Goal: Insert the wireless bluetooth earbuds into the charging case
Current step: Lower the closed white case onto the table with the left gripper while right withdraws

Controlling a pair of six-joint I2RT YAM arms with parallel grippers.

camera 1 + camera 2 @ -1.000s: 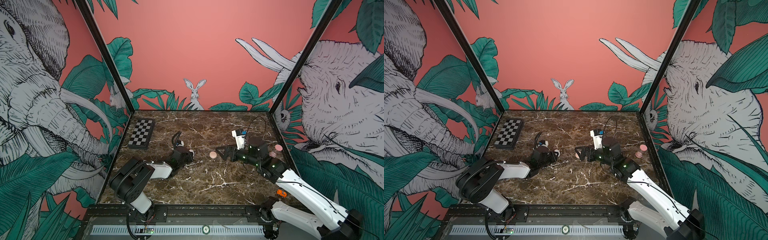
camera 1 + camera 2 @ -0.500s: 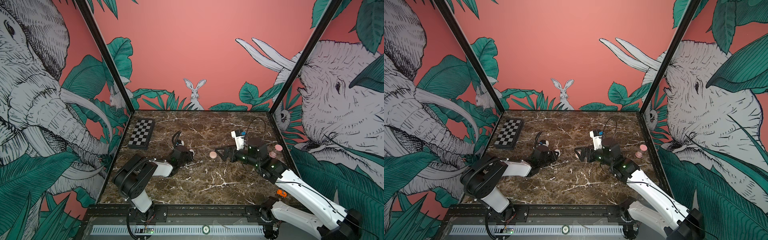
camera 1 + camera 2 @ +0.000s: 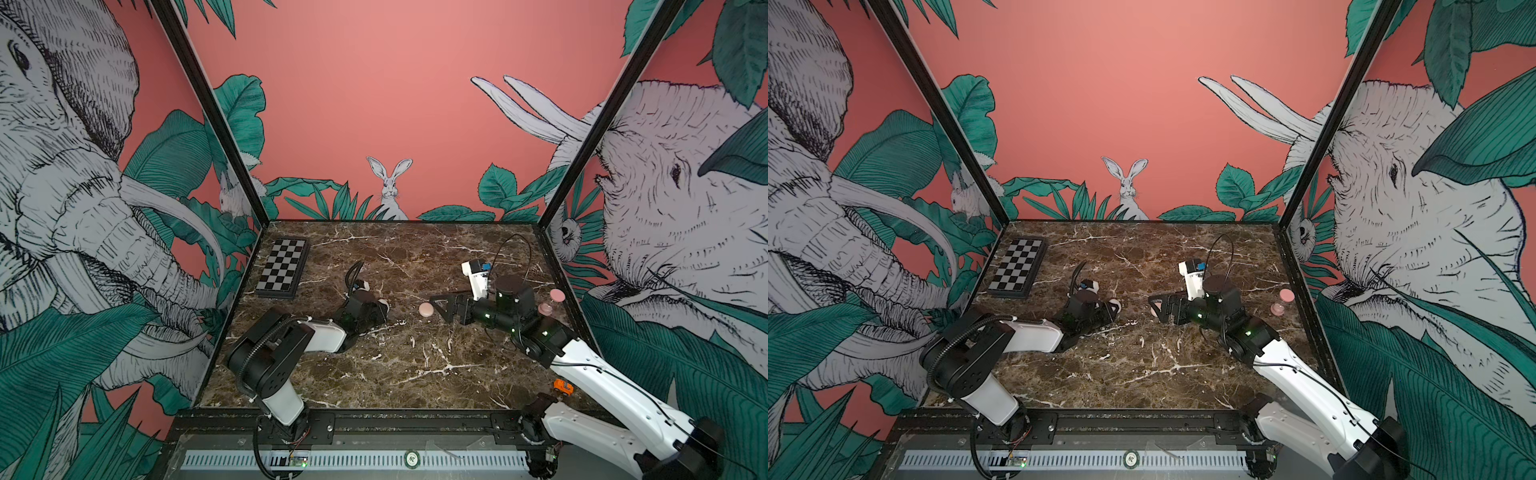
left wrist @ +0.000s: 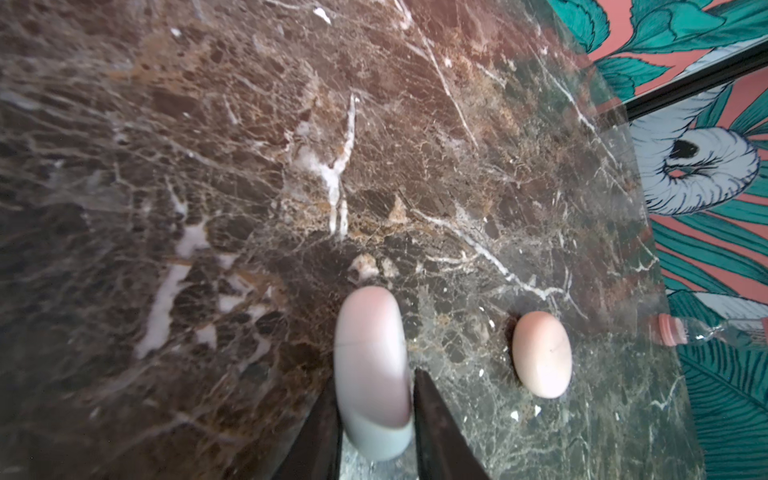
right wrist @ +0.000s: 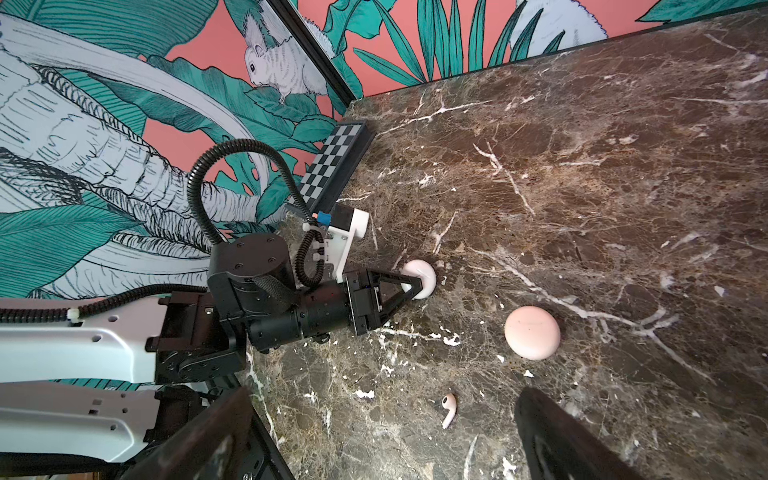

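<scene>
Probably case setup: left end effector (image 4: pixel 374 384) grasps pinkish-white round plastic case (image 4: pixel 370 349). Right end effector (image 5: pixel 384 390), at its 3 o'clock, gapes; next, I judge: pinch tiny whitish earbud (image 5: pixel 449 409).

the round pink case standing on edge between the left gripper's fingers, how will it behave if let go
The round case stands on its rim in the left gripper, so if released it would probably roll or flop flat. Its smooth, glossy shell likely slides easily on the marble.

Left gripper (image 4: pixel 374 386) low, pinching pale case (image 4: pixel 368 332) (edgewise); right gripper (image 5: pixel 384 392) wide
</scene>
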